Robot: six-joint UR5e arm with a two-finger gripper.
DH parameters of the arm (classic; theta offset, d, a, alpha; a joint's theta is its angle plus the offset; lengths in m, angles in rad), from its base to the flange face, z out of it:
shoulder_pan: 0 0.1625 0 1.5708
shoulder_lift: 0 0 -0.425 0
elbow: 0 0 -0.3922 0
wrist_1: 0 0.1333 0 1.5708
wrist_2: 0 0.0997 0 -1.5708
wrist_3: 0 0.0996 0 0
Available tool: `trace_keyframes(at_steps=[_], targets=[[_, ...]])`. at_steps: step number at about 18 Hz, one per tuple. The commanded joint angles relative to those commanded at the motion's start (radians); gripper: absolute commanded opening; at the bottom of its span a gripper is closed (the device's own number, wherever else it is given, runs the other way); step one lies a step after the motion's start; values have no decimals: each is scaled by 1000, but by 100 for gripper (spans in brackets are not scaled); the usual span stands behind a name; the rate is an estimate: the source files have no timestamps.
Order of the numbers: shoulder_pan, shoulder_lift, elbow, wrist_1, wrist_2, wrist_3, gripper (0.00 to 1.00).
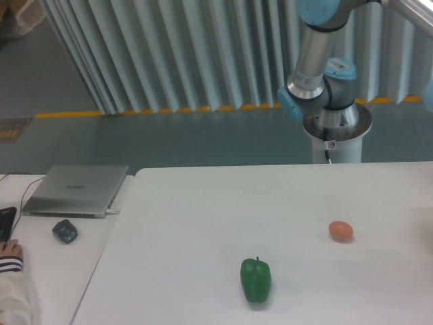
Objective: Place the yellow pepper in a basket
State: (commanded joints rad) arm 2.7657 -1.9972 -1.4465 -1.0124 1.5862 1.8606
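1. Gripper is out of frame; only the arm and its base show at upper right, so jaw opening or any hold can't be judged.
2. Yellow pepper isn't visible anywhere in view, location unknown.
3. Green pepper lies on the white table, lower centre.
4. Small orange-red egg-shaped object sits right of centre, well apart from it.
5. Closed laptop and mouse at left.
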Motion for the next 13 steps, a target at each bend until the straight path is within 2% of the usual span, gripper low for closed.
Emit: trace_keyframes(at_steps=[1,2,3,5,6,13], targets=[[9,-2,-2,2,0,2,31],[15,-3,-2,2,0,14,36],[15,-3,-2,0,0,15,49],[14,-3,-8,2,0,14,89],[14,-3,-9,2,0,6,100],[2,5,-17,0,-6,0,100]])
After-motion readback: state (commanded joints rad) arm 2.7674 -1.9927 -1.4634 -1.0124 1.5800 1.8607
